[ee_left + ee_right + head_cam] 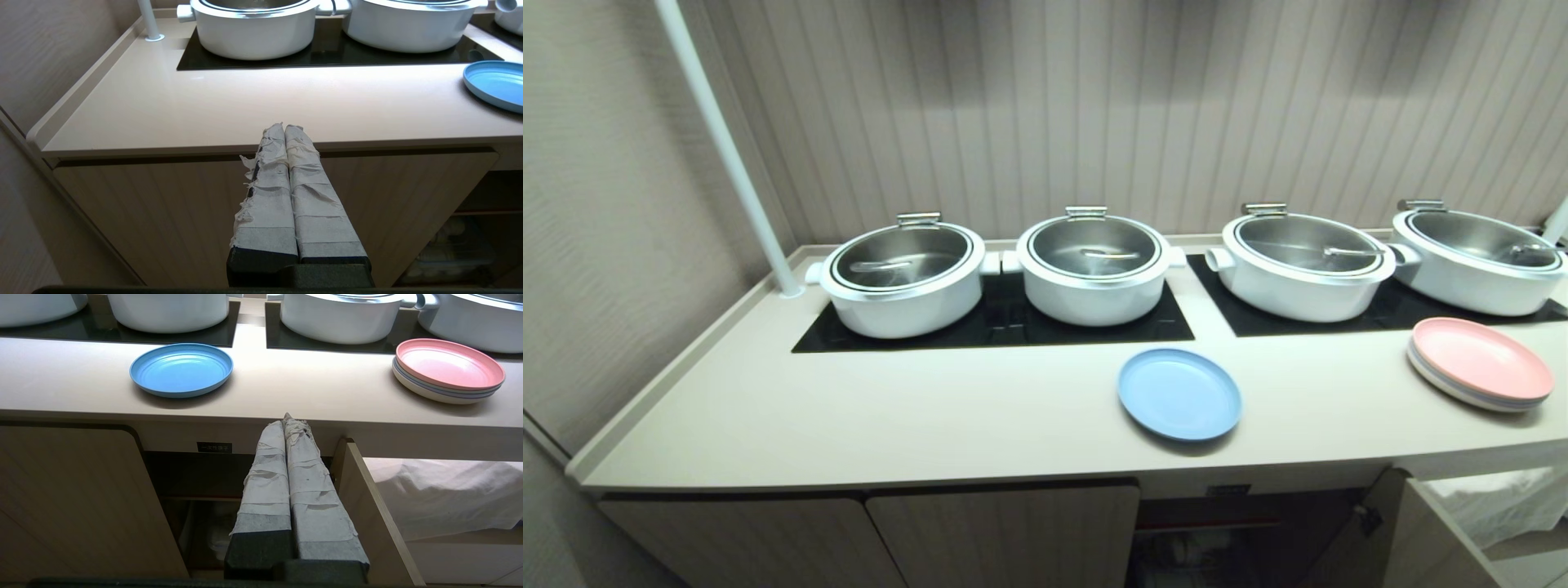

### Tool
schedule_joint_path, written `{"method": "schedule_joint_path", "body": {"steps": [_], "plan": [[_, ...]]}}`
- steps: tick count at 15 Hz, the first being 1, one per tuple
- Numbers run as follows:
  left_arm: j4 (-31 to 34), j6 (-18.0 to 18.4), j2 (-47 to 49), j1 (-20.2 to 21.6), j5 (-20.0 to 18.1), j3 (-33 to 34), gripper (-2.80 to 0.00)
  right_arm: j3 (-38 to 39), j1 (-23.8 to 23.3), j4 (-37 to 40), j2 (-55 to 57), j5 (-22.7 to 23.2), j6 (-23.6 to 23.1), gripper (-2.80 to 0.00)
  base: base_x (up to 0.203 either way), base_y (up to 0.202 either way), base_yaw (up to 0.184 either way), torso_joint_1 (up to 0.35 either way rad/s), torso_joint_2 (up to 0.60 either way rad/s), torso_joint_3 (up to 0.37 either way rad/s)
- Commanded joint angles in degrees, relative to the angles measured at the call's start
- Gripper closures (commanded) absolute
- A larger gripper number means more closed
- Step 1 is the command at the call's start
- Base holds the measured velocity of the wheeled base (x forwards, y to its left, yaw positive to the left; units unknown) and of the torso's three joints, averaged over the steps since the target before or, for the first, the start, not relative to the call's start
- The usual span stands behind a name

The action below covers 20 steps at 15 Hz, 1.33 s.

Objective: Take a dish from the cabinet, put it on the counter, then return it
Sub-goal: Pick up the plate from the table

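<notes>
The light-blue dish [1179,394] lies flat on the cream counter [890,408], near its front edge; it also shows in the right wrist view [181,370] and at the edge of the left wrist view [496,83]. Below it the cabinet [1233,531] stands with its right door [376,514] swung open and a dark inner shelf [196,473] under a small black label [214,447]. My right gripper [287,418] is shut and empty, held low in front of the open cabinet. My left gripper [284,127] is shut and empty before the closed left door [163,216]. Neither arm shows in the head view.
Several white pots [903,282] sit on black cooktop panels [1013,322] at the back. A stack of plates topped by a pink one [1480,362] stands at the counter's right. A white pole [727,147] rises at the back left. White cloth [441,494] hangs right of the open door.
</notes>
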<state>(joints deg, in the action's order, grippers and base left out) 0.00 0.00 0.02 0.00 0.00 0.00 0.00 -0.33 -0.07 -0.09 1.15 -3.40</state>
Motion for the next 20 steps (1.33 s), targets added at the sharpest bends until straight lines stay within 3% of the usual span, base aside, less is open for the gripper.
{"method": "schedule_joint_path", "body": {"steps": [1, 6, 9, 20], "plan": [[0.0, 0.0, -0.02, 0.0, 0.01, 0.0, 0.0, -0.07, -0.02, -0.01, 0.09, 0.04, 0.0, 0.0, 0.0, 0.0, 0.0, 0.0, 0.0, 0.0], [0.0, 0.0, -0.02, 0.0, 0.0, 0.0, 0.0, -0.09, -0.02, 0.07, 0.09, -0.27, -0.64, 0.0, 0.0, 0.0, 0.0, 0.0, 0.0, 0.0], [0.0, 0.0, -0.02, 0.0, 0.0, 0.0, 0.0, 0.0, -0.02, 0.07, 0.09, -0.18, -4.07, 0.0, 0.0, 0.0, 0.0, 0.0, 0.0, 0.0], [0.0, 0.0, -0.02, 0.0, 0.09, 0.0, 0.0, 0.0, -0.02, 0.07, 0.09, -0.18, -3.98, 0.0, 0.0, 0.0, 0.0, 0.0, 0.0, 0.0]]}}
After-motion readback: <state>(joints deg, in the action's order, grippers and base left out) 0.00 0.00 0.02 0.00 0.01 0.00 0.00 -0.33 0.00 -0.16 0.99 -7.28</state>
